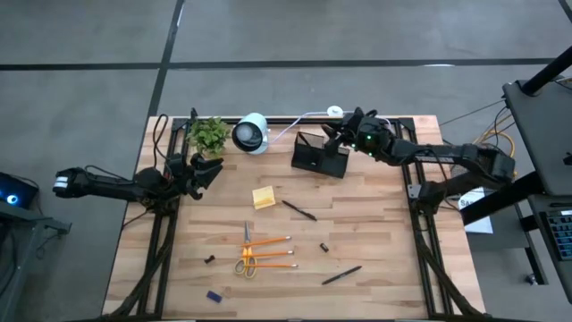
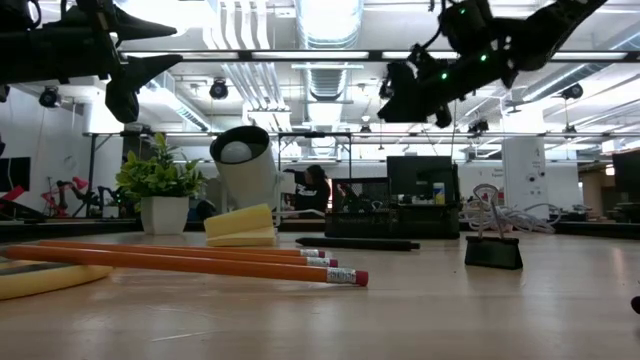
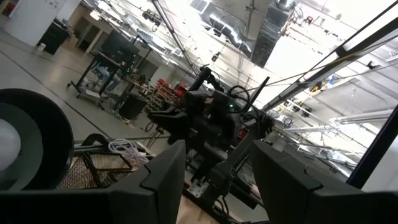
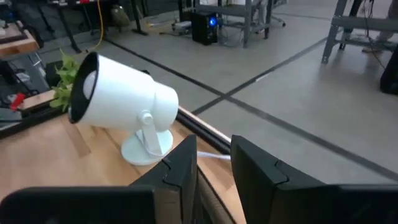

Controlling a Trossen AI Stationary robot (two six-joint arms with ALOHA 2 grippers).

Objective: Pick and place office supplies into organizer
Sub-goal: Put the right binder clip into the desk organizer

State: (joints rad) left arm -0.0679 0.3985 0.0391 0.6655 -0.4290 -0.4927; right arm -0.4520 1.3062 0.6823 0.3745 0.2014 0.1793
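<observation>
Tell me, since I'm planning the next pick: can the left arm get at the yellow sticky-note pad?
Probably yes. The left gripper hangs open nearby, and the yellow sticky-note pad lies alone on bare wooden table, nothing between them.

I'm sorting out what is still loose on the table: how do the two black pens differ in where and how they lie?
One black pen lies mid-table, just right of the yellow sticky-note pad and in front of the organizer; the other black pen lies near the table's front edge, far from both. The first slants down to the right, the second up to the right. Both are slim, dark, flat on the wood and untouched by either claw.
</observation>
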